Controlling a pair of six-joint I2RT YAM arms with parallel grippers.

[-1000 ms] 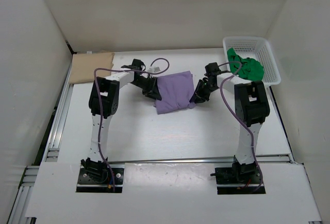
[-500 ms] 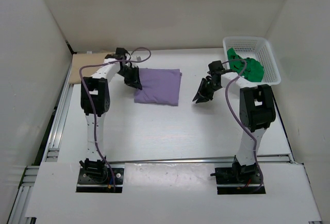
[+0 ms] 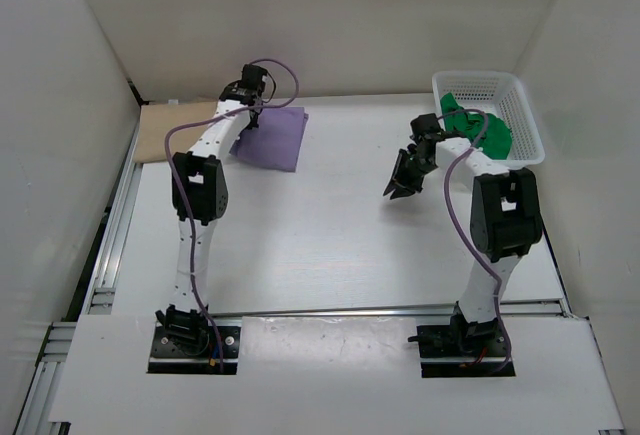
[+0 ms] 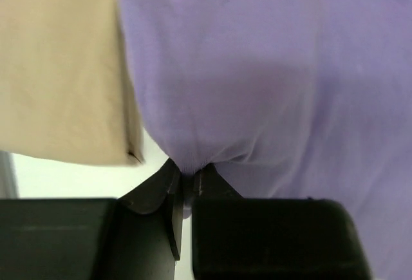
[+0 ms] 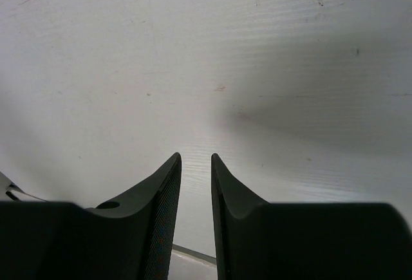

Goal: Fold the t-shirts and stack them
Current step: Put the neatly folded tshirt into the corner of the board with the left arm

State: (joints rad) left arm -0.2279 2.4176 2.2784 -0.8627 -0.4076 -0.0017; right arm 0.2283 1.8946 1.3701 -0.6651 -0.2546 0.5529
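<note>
Tan shirt [image 3: 178,130] lies folded, just left of and ahead of the left gripper [image 4: 188,180]. Its near corner sits close to my fingertips.

Left jaws are pressed together on a small tuck at the near edge of the purple shirt [image 4: 257,67]. The rest of the purple spreads ahead and to the right of the tool. It runs edge to edge with tan, and I can't tell whether it overlaps.

Risks on this side:
- The bite is thin, a single pucker of cloth. Any drag against the table [image 3: 320,245] could pull it out of the pinch.
- I'm holding one point only, so the far layers can trail and the fold can open.
- If I move left at this height, the purple edge or a fingertip could catch tan's corner and rumple it.
- If I let go here, purple lands beside tan or only partly on it, not stacked.

Right gripper [image 5: 196,164] has its jaws a narrow gap apart with nothing between them. Only bare table is below it.

Green shirt [image 3: 478,127] is behind and to the right of that tool, bunched inside the basket [image 3: 500,80].

Risks on this side:
- A pull on the green could snag the lattice and drag or tip the basket.
- With the jaws this narrow, I may nudge the wad instead of taking it.
</note>
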